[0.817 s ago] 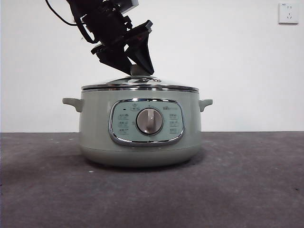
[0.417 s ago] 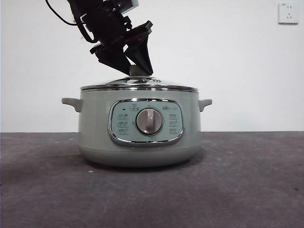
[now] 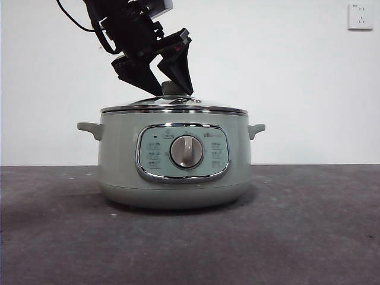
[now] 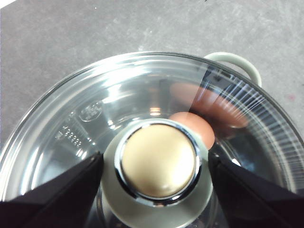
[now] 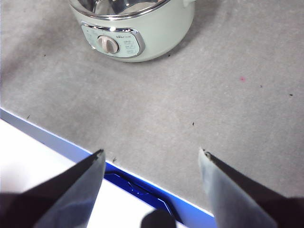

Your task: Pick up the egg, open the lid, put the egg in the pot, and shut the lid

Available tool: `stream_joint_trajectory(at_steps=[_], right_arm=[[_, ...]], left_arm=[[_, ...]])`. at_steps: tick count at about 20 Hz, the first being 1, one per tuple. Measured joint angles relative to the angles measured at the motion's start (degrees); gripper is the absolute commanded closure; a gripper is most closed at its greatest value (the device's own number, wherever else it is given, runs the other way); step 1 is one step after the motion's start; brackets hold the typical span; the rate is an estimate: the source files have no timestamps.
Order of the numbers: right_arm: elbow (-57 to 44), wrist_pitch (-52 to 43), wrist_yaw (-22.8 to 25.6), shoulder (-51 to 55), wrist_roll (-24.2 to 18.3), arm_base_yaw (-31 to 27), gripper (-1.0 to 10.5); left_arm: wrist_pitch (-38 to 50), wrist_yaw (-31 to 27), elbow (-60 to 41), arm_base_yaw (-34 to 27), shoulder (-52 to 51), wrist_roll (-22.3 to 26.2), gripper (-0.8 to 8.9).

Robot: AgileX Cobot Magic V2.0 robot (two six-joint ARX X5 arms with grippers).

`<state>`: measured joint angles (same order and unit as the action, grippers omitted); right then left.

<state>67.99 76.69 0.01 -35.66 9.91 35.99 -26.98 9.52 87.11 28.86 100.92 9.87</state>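
Observation:
The sage-green pot stands in the middle of the grey table. The glass lid lies flat on its rim. My left gripper comes down from the upper left. Its jaws stand slightly apart, one on each side of the lid's knob. In the left wrist view the left gripper straddles the knob. The brown-orange egg lies inside the pot and shows through the lid. My right gripper is open and empty, near the table's front edge, away from the pot.
A white wall with a socket stands behind the pot. The table's blue-trimmed front edge lies under the right gripper. A pot handle sticks out at the side.
The left gripper's jaws have spread apart from the lid's knob. The pot with its lid shifted very slightly and now rests still.

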Motion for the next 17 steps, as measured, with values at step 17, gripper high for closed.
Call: stream_joint_trajectory(at_steps=[17], right_arm=[[0.0,0.0,0.0,0.0,0.0,0.0,6.1]], left_arm=[[-16.4,0.0,0.0,-0.7,-22.3,-0.5,4.36]])
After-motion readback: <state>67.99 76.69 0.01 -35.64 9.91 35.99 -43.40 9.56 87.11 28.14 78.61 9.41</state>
